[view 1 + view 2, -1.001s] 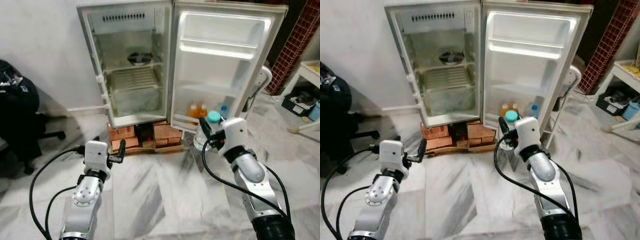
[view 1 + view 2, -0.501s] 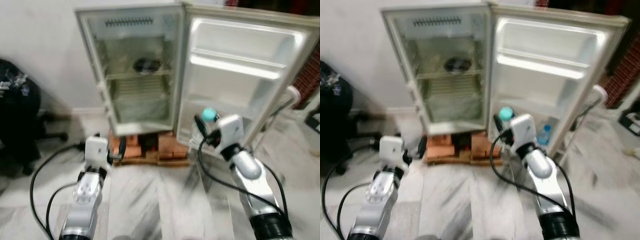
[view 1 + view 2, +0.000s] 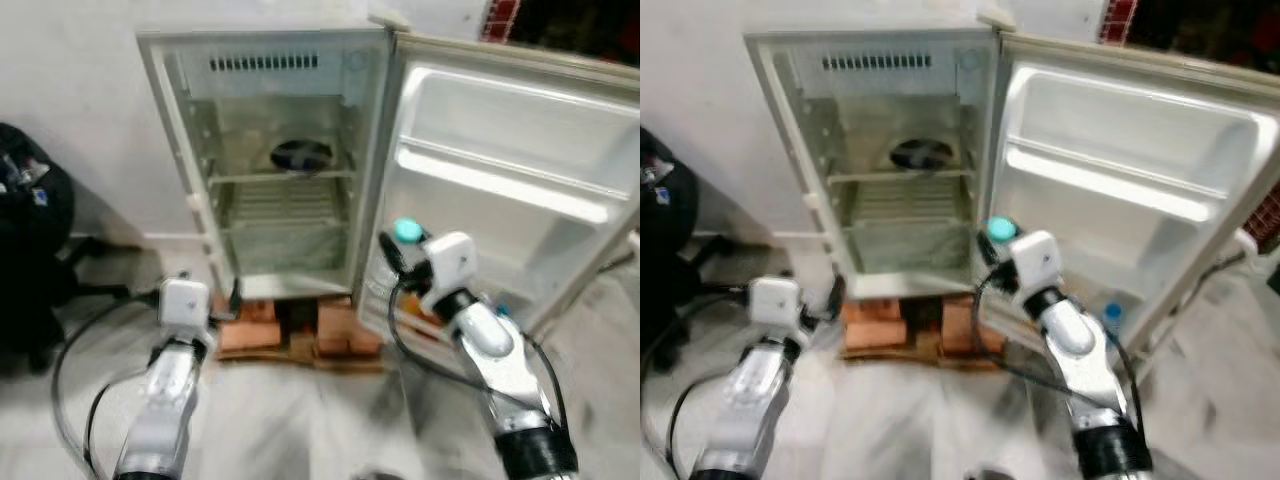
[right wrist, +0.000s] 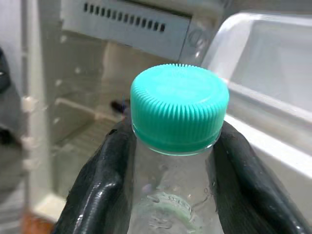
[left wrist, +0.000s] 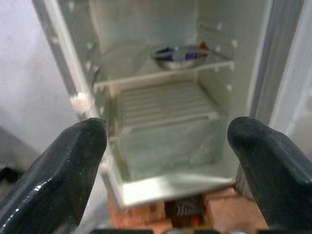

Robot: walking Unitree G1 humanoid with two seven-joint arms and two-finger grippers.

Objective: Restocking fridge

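Note:
A small white fridge [image 3: 200, 180] stands on bricks with its door [image 3: 520, 170] swung wide to the right. A dark bowl [image 3: 301, 155] rests on its upper wire shelf. My right gripper [image 4: 173, 161] is shut on a clear water bottle [image 3: 385, 275] with a teal cap [image 4: 179, 108], held upright in front of the door's lower part. My left gripper [image 5: 170, 146] is open and bare, low and to the left of the fridge, facing its inside. A blue-capped bottle [image 3: 1113, 320] stands in the door's bottom rack.
Red bricks and a wooden pallet [image 3: 300, 335] lie under the fridge. A black bag on an office chair [image 3: 30, 230] stands at the far left. White marble floor [image 3: 300, 420] lies ahead. A white wall [image 3: 80, 100] is behind the fridge.
The camera has come closer to the fridge and turned left, so the fridge looks larger. My right gripper still holds the bottle, now nearer the door's lower part.

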